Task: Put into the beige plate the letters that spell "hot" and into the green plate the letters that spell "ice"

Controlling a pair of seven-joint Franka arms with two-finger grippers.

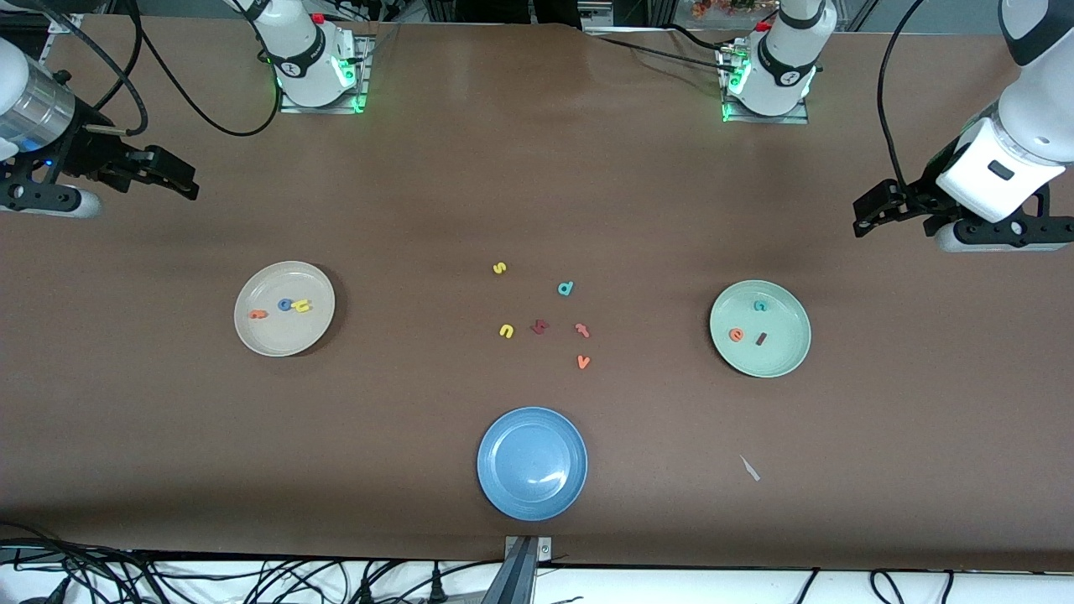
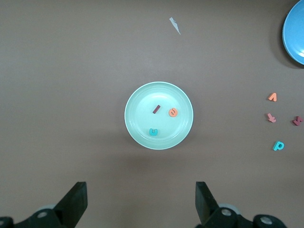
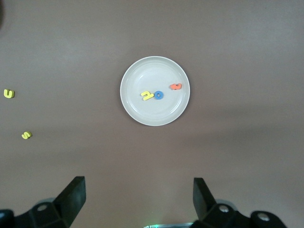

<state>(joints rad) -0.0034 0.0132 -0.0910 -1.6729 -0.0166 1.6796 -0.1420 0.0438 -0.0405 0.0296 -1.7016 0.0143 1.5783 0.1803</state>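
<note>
The beige plate (image 1: 281,337) lies toward the right arm's end of the table. In it are the yellow "h" (image 1: 302,306), the blue "o" (image 1: 285,304) and the orange "t" (image 1: 258,315). The green plate (image 1: 777,356) lies toward the left arm's end and holds the teal "c" (image 1: 760,306), the orange "e" (image 1: 736,335) and the maroon "i" (image 1: 762,339). My right gripper (image 3: 138,197) hangs open and empty over bare table beside the beige plate (image 3: 152,71). My left gripper (image 2: 141,199) hangs open and empty over bare table beside the green plate (image 2: 142,102).
Loose letters lie mid-table: yellow "s" (image 1: 499,268), teal "d" (image 1: 565,288), yellow "u" (image 1: 506,330), a maroon letter (image 1: 539,326), a redder hooked letter (image 1: 581,330), orange "v" (image 1: 583,361). A blue plate (image 1: 532,495) sits nearest the front camera. A white scrap (image 1: 749,468) lies beside it.
</note>
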